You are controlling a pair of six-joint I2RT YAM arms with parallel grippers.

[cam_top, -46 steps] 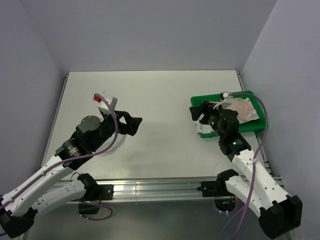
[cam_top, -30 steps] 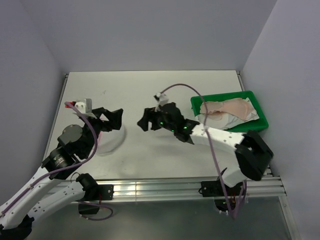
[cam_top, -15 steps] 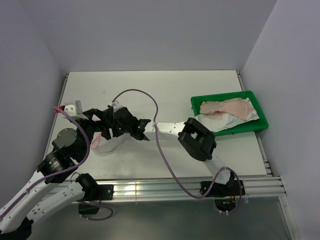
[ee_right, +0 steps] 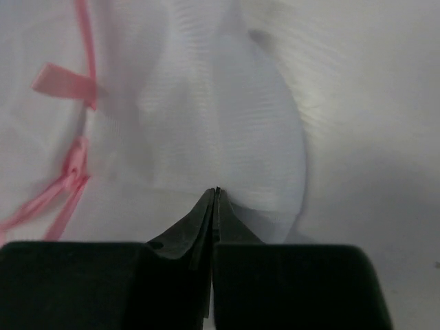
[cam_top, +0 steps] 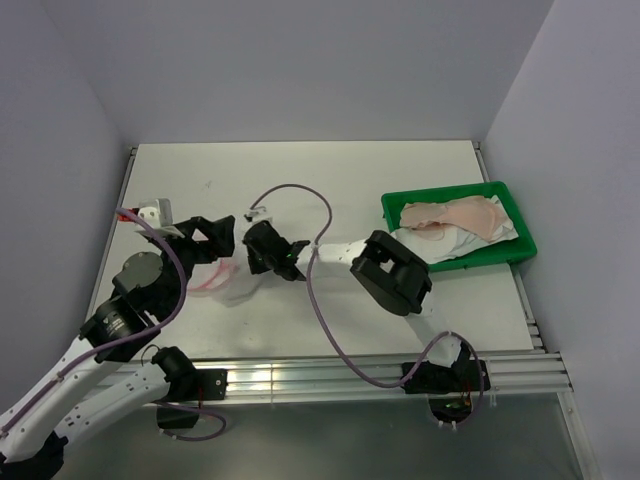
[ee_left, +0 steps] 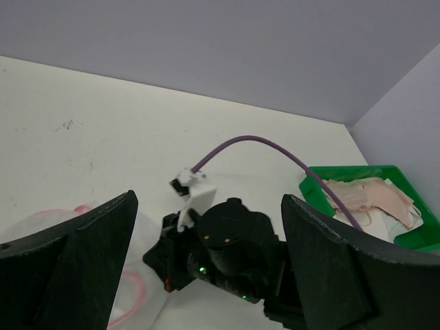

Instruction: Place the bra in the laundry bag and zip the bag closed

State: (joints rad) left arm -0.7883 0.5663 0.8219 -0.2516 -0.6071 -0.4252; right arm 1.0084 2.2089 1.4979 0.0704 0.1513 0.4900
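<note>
The laundry bag (cam_top: 212, 281) lies flat at the table's left, white mesh with a pink zip line (ee_right: 74, 168). My right gripper (cam_top: 247, 268) reaches far left to its right edge. In the right wrist view the right gripper (ee_right: 215, 190) is shut, and a raised fold of the laundry bag (ee_right: 220, 124) runs up from its tips. My left gripper (cam_top: 213, 238) hovers open high above the bag. Through the left gripper (ee_left: 206, 275) I see the right wrist and the laundry bag (ee_left: 41, 223) below. The bra (cam_top: 455, 213) lies pale pink in the green tray (cam_top: 522, 247), away from both grippers.
The green tray (ee_left: 311, 187) stands at the table's right edge with the bra (ee_left: 364, 196) on crumpled white cloth (cam_top: 445, 245). The right arm's purple cable (cam_top: 290, 192) loops above the table's middle. Grey walls close in behind and on both sides.
My right arm swung from the green tray across to the left and shut its jaws at the laundry bag's edge. The left gripper shifted slightly above the bag and stayed open.
</note>
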